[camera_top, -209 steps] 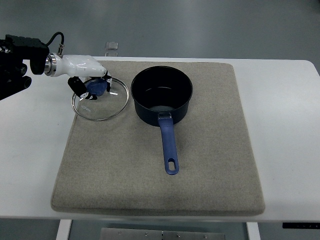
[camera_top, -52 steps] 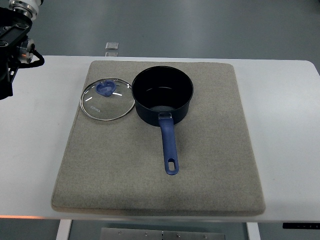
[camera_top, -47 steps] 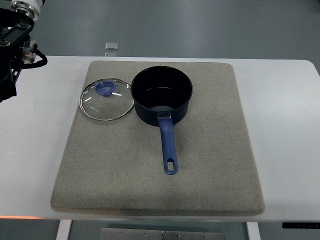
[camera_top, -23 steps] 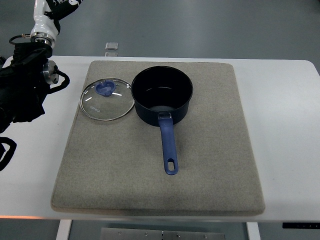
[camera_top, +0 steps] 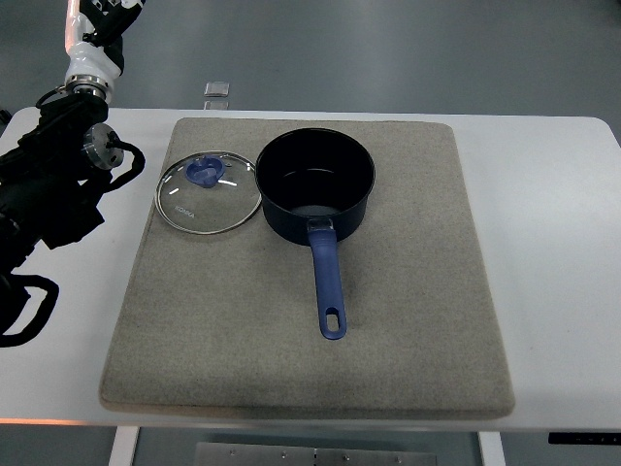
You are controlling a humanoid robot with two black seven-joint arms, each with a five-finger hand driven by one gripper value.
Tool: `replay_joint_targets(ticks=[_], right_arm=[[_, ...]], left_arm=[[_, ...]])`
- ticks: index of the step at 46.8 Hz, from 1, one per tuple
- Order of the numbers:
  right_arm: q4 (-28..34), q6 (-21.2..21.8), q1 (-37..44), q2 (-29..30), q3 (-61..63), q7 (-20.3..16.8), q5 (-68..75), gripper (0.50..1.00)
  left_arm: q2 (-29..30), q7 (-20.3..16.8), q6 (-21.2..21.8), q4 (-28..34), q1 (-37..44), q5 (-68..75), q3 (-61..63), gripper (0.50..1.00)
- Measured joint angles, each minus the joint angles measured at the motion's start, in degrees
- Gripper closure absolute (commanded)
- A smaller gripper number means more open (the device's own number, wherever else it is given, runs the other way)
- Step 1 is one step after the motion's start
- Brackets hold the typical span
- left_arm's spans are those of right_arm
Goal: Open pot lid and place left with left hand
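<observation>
The glass pot lid [camera_top: 209,193] with its blue knob [camera_top: 203,173] lies flat on the grey mat [camera_top: 388,320], just left of the pot and touching its rim or nearly so. The dark blue pot [camera_top: 315,183] stands uncovered, its blue handle [camera_top: 330,291] pointing toward the near edge. My left arm [camera_top: 58,184] fills the left edge, black and bulky. Its white wrist [camera_top: 92,63] reaches up to the top-left corner, where my left hand [camera_top: 109,10] is cut off by the frame edge, well away from the lid.
The mat lies on a white table [camera_top: 553,243]. A small clear block [camera_top: 215,89] sits at the table's far edge behind the mat. A black cable loop [camera_top: 24,311] of the arm hangs over the table's left side.
The left hand has let go of the lid, which now lies slightly further right, close to the pot. The arm has pulled back, then swung down along the left edge with the hand raised.
</observation>
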Motion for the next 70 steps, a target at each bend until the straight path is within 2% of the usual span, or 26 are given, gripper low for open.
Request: replay_joint_targets(ticks=[6, 10, 30, 38, 50, 70], right_arm=[[0.00, 0.00, -0.01, 0.00, 0.00, 0.00, 0.00, 0.583], [0.00, 0.00, 0.00, 0.00, 0.00, 0.00, 0.00, 0.583], [0.00, 0.03, -0.01, 0.00, 0.00, 0.00, 0.00, 0.583], [0.00, 0.03, -0.01, 0.00, 0.00, 0.00, 0.00, 0.583], [0.00, 0.00, -0.01, 0.00, 0.00, 0.00, 0.00, 0.585], [0.00, 0.00, -0.01, 0.00, -0.03, 0.00, 0.00, 0.585]], left_arm=[[-0.46, 0.00, 0.32, 0.31, 0.56, 0.32, 0.17, 0.606], [-0.46, 0.00, 0.57, 0.45, 0.64, 0.34, 0.31, 0.647], [-0.60, 0.00, 4.59, 0.59, 0.31, -0.62, -0.46, 0.636], [-0.55, 0.06, 4.96, 0.78, 0.20, -0.62, -0.56, 0.639], [-0.66, 4.33, 10.86, 0.47, -0.65, -0.73, -0.73, 0.634], [-0.44, 5.39, 11.71, 0.64, -2.29, -0.64, -0.62, 0.619]])
